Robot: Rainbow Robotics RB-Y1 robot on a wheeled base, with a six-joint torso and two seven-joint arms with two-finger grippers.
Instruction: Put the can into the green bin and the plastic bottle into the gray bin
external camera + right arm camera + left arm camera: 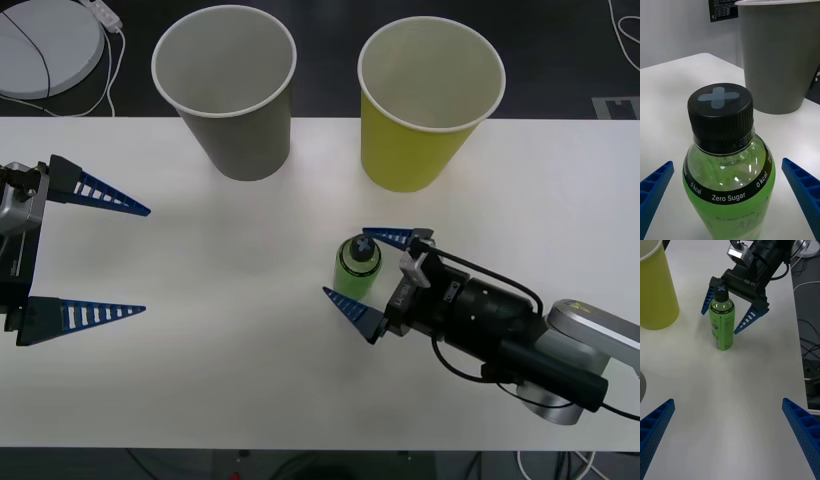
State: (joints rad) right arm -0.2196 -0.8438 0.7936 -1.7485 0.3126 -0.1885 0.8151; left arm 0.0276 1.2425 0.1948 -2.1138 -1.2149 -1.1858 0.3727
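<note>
The plastic bottle (357, 265) (728, 180) (722, 326) stands upright on the white table, full of green liquid under a black cap. My right gripper (345, 263) (726, 163) (719, 321) is open, one blue finger on each side of the bottle, with gaps showing on both sides. Behind it stand the gray bin (240, 130) (778, 56) and, to its right, the green bin (420, 140) (655, 292), both upright and empty inside. My left gripper (146, 260) (727, 401) hangs open over the table's left end, holding nothing. The can is out of view.
A white round device (45, 45) with a cable lies beyond the table's far left corner. The table (200, 380) is bare between my two arms and along its front edge. Cables (808, 352) run on the floor beside the table.
</note>
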